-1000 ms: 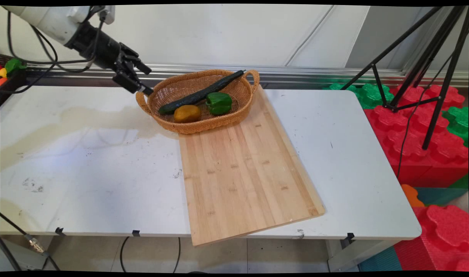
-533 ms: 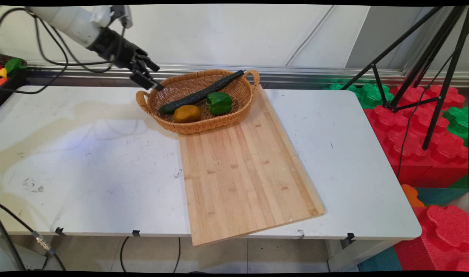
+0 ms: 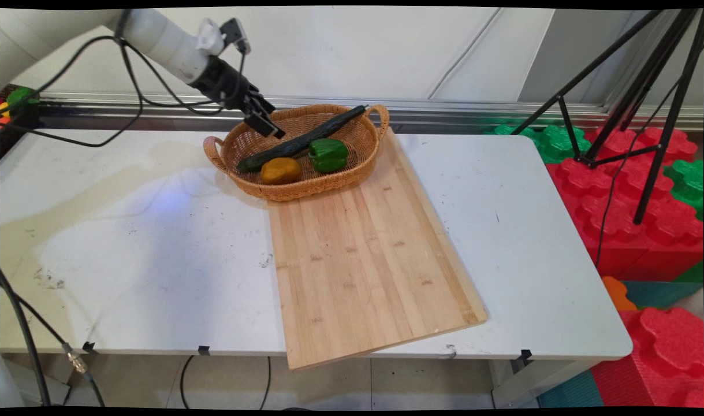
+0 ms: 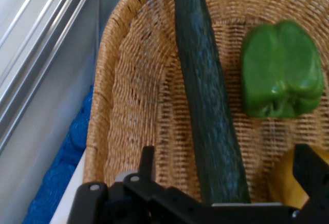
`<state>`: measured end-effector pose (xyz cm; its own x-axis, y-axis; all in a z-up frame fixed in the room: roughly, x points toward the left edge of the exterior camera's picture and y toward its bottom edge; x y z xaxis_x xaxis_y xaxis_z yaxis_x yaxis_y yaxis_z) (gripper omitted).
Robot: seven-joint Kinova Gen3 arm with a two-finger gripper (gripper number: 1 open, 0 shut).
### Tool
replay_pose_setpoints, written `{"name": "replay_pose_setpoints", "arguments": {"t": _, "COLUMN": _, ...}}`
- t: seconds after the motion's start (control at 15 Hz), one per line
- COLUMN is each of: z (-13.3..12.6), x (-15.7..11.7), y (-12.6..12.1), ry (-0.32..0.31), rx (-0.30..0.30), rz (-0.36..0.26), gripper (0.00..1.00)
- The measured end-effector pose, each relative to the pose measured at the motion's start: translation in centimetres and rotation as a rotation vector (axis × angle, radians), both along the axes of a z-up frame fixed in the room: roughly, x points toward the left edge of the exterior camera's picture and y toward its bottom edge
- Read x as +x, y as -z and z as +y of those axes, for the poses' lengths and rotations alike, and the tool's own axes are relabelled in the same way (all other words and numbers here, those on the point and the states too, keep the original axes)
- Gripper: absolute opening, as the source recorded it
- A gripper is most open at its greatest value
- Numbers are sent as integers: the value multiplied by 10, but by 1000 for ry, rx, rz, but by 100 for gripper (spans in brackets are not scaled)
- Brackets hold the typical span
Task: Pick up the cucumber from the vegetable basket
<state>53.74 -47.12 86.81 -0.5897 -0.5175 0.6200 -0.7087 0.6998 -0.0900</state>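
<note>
Main view is showing the table (image 3: pixel 126 242), then the cutting board (image 3: pixel 363 260) carrying the basket (image 3: pixel 360 136). Hovering above the basket's rear-left rim, the gripper (image 3: pixel 268 124) is holding nothing, fingers (image 4: pixel 148 161) spread wide. Just below it, the cucumber (image 4: pixel 208 100) is lying diagonally; a fingertip could snag the wicker, tipping the pepper (image 4: pixel 281 70) and the orange fruit (image 3: pixel 280 170).

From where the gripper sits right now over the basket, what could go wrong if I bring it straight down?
The open gripper hovers over the basket's back left rim, so one finger may catch the wicker. The cucumber lies slanted with its far end propped on the rim; pressing it could make it roll or tip. The yellow pepper and green pepper lie close beside it and may get bumped.
</note>
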Motion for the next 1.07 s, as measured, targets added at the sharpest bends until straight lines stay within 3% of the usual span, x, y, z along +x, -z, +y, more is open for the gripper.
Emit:
{"name": "replay_pose_setpoints", "arguments": {"t": 0.47, "z": -29, "x": -19, "y": 36, "ry": -32, "rx": 59, "rz": 19, "gripper": 100}}
{"name": "replay_pose_setpoints", "arguments": {"t": 1.07, "z": -40, "x": -28, "y": 55, "ry": -51, "rx": 81, "rz": 21, "gripper": 100}}
